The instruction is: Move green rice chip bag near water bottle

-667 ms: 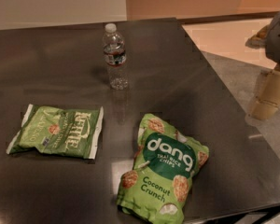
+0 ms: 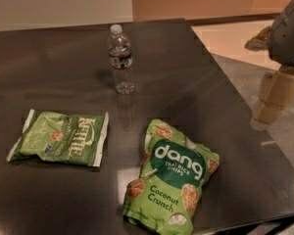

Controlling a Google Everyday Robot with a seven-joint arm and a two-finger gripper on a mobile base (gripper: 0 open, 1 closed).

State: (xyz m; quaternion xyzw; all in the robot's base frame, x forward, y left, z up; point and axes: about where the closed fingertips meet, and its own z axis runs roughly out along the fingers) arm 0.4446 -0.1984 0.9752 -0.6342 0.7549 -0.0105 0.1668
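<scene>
Off past the table (image 2: 49, 58) edge hangs the claw (image 2: 276, 99); it is wide apart. The dang bag (image 2: 172, 177) lies flat to its lower left, well apart; the bottle (image 2: 120, 58) stands farther left. This looks like the approach step: next, reach over and clamp the bag.

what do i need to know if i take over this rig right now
Gripper: beyond the table's right edge, touching none of the items.
Dang bag: flat near the front edge, not grasped.
Bottle: upright further back, left of the dang bag, with a clear gap between them.
Kettle bag: flat on the left.
Done: nothing yet.
Left: grasp the dang bag and set it beside the bottle.
</scene>
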